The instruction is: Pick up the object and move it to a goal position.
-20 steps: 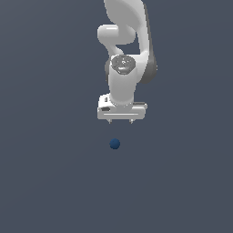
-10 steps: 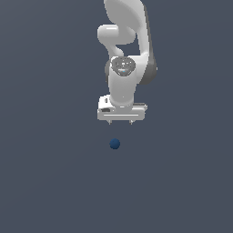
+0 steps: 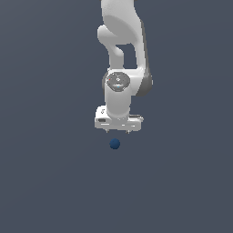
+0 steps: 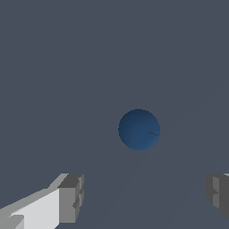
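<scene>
Gripper (image 3: 117, 131): you have it pointing straight down from the white arm (image 3: 122, 50), spread wide and holding nothing. In the wrist view the two grey fingertips (image 4: 71, 197) stand far apart, with bare floor between them.

Sphere (image 3: 114, 144): small, dark blue, matte. In the exterior view you see it at 6 o'clock from the gripper, just below the fingertips and apart from them. Nothing touches it.

Sphere, wrist view (image 4: 139, 129): it lies ahead of the gap between the two fingertips, nearer the midline than either pad, and is far narrower than the gap.

Fingertips, exterior view (image 3: 106, 131): two short dark nubs under the white hand body, one toward the exterior view's left, one toward its right. The sphere sits between their lines, slightly toward the left nub.

Floor (image 3: 45, 182): plain slate grey, flat. You cannot tell from either view how high the gripper stands over it.

Arm: wrist stacked upright over the hand; the upper links run out of frame at 12 o'clock.
</scene>
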{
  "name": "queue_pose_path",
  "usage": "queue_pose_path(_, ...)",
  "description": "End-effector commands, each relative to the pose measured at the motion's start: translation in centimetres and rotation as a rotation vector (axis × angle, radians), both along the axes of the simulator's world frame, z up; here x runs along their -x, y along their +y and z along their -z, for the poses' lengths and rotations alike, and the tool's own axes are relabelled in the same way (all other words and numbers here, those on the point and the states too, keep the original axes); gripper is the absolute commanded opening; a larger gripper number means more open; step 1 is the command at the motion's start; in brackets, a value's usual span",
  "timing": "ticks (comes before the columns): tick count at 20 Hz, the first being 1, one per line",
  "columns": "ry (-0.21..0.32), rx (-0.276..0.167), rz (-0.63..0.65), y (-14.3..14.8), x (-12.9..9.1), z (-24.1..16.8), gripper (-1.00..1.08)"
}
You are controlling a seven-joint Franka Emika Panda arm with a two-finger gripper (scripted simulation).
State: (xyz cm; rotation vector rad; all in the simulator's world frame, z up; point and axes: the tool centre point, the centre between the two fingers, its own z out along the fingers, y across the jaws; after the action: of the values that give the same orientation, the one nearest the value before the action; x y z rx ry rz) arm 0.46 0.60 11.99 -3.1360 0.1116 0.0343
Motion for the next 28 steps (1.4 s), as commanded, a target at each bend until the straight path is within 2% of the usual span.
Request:
queue_pose_path(1,-0.007,0.001,0.023,-0.5,-0.8,1.3,1.0)
queue_pose_path(10,-0.021,0.005,0.066,-1.5,-2.2,3.8,1.0)
queue_pose_path(17,-0.02,0.005,0.066,-1.5,-2.2,4.4,1.0)
queue_pose_path(28,-0.021,0.005,0.068,-1.5,-2.2,8.8,1.0)
